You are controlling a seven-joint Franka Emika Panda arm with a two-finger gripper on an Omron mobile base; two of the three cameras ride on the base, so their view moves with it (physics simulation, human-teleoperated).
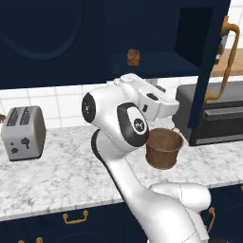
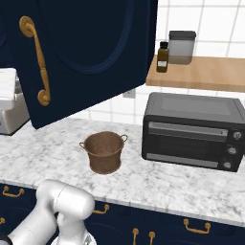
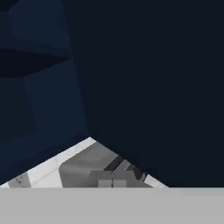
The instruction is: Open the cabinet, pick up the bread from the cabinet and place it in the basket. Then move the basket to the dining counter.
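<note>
White arm [image 1: 128,156] foremost, jaws shut, empty; basket [image 2: 104,151] on worktop; bread [image 1: 133,57] on cabinet shelf [image 1: 156,64].

Base views flank arm, share basket [image 1: 163,148]; hand view near cabinet [image 3: 144,78].

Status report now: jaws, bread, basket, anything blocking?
Jaws shut, holding nothing. Cabinet door open; bread on the shelf. Basket on worktop, empty. Open door hangs beside the reach path.

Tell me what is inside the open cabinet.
On the navy shelf of the cabinet sits the bread, a small golden-brown chunk, alone on the visible part. The shelf's right end is covered by the swung-open door, so anything there cannot be seen.
</note>
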